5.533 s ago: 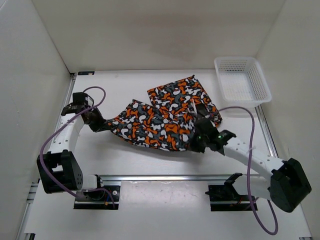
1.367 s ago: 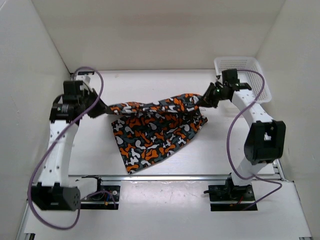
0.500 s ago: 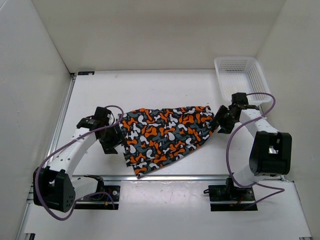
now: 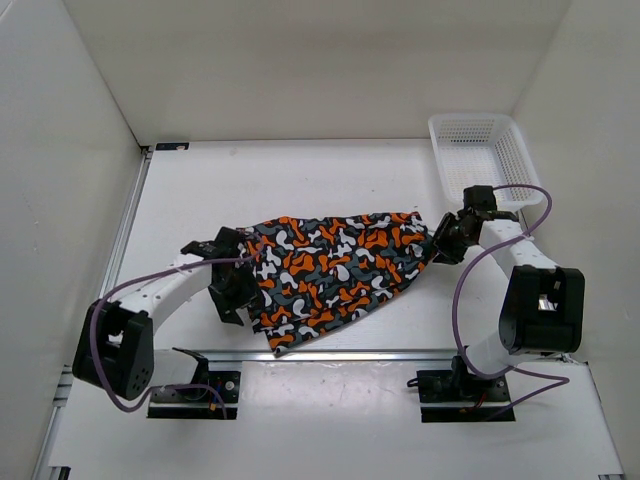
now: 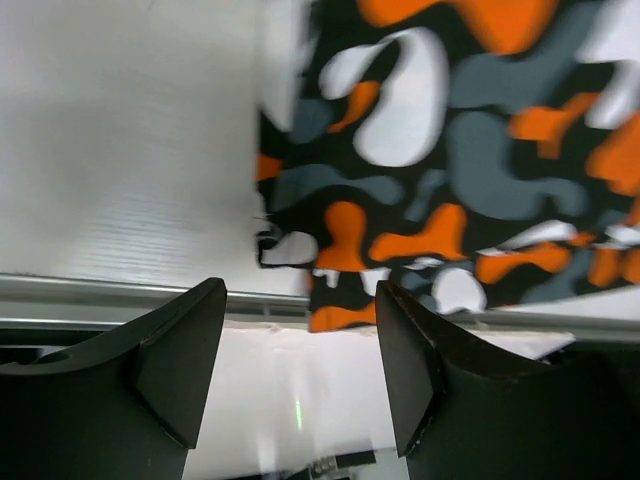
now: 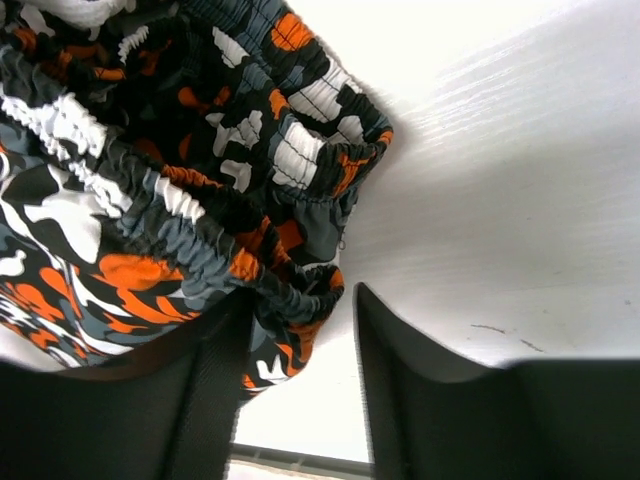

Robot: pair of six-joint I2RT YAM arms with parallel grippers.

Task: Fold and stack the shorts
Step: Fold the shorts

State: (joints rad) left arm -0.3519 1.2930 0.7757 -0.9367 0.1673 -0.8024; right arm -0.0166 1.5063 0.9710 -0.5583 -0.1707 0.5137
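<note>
White table, white walls. One shorts spread flat mid-table between two arms. One mesh basket at far-right corner. Left gripper jaws released at shorts' left edge. Right gripper jaws parted, waistband corner between, unclamped.

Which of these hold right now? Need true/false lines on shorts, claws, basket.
1. The shorts lie spread on the table. True.
2. The shorts are in the basket. False: the basket is empty and the shorts are on the table, nearer the arms.
3. The left claw is open with nothing between its fingers. True.
4. The right claw hangs over the basket. False: it sits at the waistband end of the shorts, short of the basket.
</note>
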